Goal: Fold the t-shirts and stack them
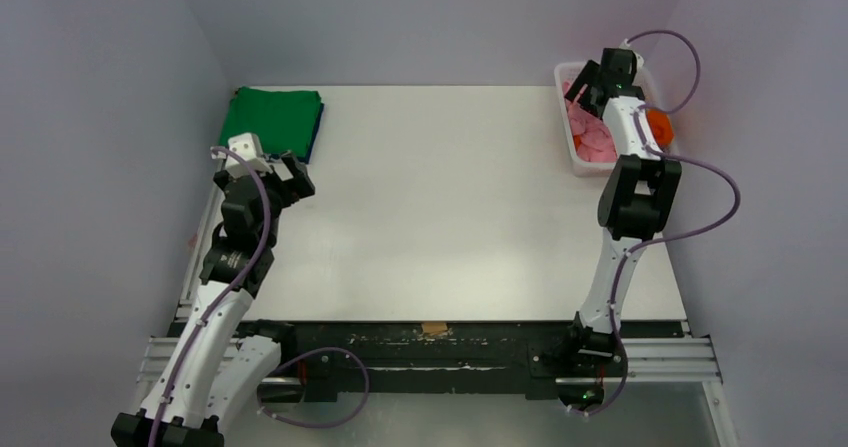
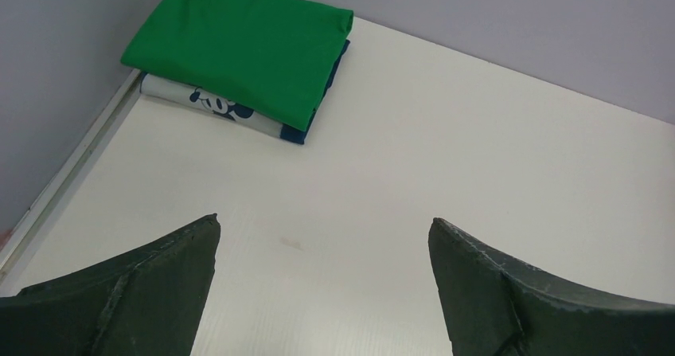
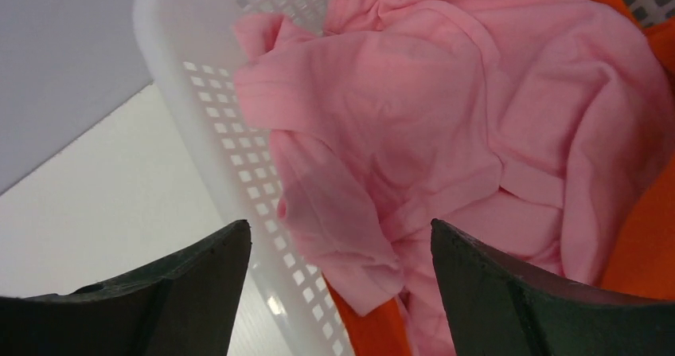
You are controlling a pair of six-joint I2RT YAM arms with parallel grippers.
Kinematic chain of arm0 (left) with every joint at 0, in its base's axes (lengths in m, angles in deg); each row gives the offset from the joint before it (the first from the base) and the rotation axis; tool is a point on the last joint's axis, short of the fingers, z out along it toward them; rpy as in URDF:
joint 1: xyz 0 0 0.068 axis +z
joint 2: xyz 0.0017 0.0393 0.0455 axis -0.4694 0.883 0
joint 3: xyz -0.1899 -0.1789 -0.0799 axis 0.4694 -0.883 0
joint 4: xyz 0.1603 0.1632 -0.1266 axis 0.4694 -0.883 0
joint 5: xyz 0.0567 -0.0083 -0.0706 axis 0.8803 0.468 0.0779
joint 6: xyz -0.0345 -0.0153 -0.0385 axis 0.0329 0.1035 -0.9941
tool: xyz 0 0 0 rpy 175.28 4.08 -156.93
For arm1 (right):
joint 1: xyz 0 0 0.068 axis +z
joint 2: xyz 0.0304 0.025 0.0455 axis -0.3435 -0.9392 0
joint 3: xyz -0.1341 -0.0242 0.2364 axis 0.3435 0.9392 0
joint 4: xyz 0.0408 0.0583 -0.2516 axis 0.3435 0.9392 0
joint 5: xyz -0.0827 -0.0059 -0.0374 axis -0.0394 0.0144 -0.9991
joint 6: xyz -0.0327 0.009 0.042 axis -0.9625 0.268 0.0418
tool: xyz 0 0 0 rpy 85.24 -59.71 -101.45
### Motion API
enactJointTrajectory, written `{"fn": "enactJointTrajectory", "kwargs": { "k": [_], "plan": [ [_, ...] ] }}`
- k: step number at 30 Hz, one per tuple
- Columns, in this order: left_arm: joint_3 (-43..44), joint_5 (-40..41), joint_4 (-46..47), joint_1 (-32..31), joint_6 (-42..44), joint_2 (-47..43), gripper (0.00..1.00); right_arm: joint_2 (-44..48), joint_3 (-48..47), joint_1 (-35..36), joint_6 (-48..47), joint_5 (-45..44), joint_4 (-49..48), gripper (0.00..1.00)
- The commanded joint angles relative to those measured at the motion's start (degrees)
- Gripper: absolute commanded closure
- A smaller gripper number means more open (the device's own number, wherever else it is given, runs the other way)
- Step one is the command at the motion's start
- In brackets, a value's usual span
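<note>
On the table [image 1: 450, 217], pink t-shirt [image 3: 446, 117] mostly hides orange t-shirt [image 3: 645, 244] in basket [image 3: 215, 125]; left gripper [image 2: 324, 224], right gripper [image 3: 339, 227] gape empty.

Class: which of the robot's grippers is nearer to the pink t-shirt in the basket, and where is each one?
Right. The right gripper hangs just above the pink t-shirt in the white basket; the left gripper is far across the table, near the folded green t-shirt.

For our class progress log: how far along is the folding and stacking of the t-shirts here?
Done: green t-shirt folded atop the dark blue t-shirt, far left corner. In hand: right gripper, open, over the pink t-shirt in the white basket; nothing gripped. Remaining: pink and orange t-shirt.
</note>
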Motion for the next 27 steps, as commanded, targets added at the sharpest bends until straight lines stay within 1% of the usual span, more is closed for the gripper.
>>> {"fn": "enactJointTrajectory", "kwargs": {
  "k": [1, 3, 5, 7, 8, 11, 12, 13, 16, 18, 22, 25, 27],
  "plan": [
    [2.62, 1.19, 0.67, -0.21, -1.52, 0.69, 0.0, -6.7, -9.07, -0.11, 1.81, 0.45, 3.16, 0.2],
    [2.54, 1.22, 0.89, -0.22, -1.75, 1.07, 0.0, -9.02, -9.89, -0.12, 1.91, 1.05, 0.82, 0.21],
    [2.58, 1.33, 1.06, -0.22, -1.99, 1.56, 0.0, -10.91, -10.47, -0.21, 2.42, 1.18, -1.16, 0.25],
    [2.7, 1.35, 1.09, -0.21, -2.22, 2.07, 0.0, -12.49, -11.29, -0.42, 3.04, 0.76, -2.4, 0.36],
    [2.71, 1.47, 1.09, -0.18, -2.47, 2.2, 0.0, -12.98, -11.59, -0.45, 3.36, 0.53, -2.89, 0.45],
    [2.63, 1.76, 0.72, -0.2, -3.02, 2.44, 0.0, -12.87, -11.76, -0.55, 3.4, 2.1, -4.16, 0.77],
    [2.63, 1.89, 0.6, -0.22, -3.13, 2.36, 0.0, -12.19, -11.45, -0.62, 2.97, 2.66, -4.72, 0.92],
    [2.58, 2.02, 0.41, -0.22, -3.24, 2.22, 0.0, -10.86, -11.15, -0.62, 2.85, 2.86, -5.12, 1.0],
    [2.5, 2.18, 0.05, -0.18, -3.39, 1.85, 0.0, -5.31, -9.48, -0.6, 2.32, 3.52, -6.17, 1.0],
    [2.31, 2.17, 0.02, -0.22, -3.71, 1.57, 0.0, -0.04, -7.61, -0.54, 1.09, 5.76, -7.21, 1.0],
    [2.01, 1.43, 0.2, -0.22, -4.64, 1.6, 0.0, 11.88, -2.32, 1.61, 0.27, 17.53, -12.29, 1.0],
    [1.87, 1.04, -0.03, -0.22, -5.84, 1.3, 0.0, 17.68, -4.6, 5.75, -2.69, 21.15, -10.56, 1.0],
    [1.47, 0.25, 0.21, -0.22, -5.97, 0.85, 0.0, 21.56, -5.41, 9.05, -2.48, 27.86, -11.78, 1.0]
  ]
}}
